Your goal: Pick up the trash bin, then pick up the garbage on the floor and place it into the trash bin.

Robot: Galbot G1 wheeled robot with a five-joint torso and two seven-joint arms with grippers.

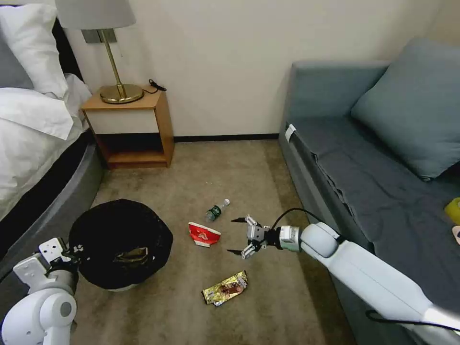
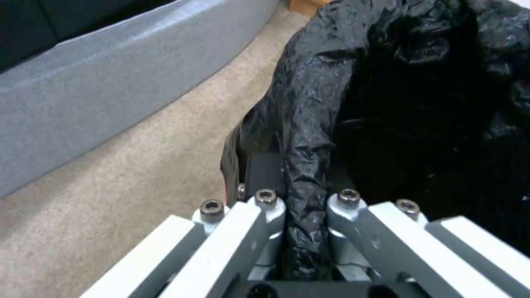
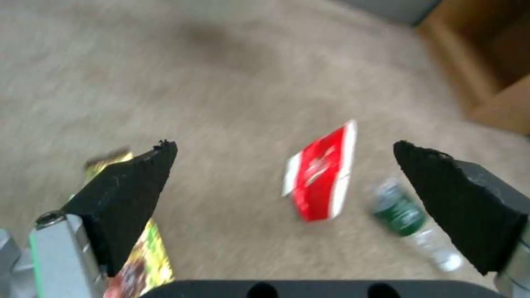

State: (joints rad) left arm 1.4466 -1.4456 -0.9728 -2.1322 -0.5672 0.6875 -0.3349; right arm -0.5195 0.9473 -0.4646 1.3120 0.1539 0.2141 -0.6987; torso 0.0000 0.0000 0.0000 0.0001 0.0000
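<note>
**Bin pinched, cup looks easy**

Head view: left gripper (image 1: 72, 253) clamps the trash bin (image 1: 120, 242) at its rim; right gripper (image 1: 241, 235) gapes beside the paper cup (image 1: 204, 234).

Left wrist: fingers (image 2: 265, 207) squeeze slippery bag.

Right wrist: cup looks light, crushable; I'd pinch its flattened edge.

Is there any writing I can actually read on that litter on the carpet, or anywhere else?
None is readable.
Red-and-white paper cup: white marking, too blurred.
Bottle: green label, too small.
Gold snack wrapper: print, illegible.
</note>
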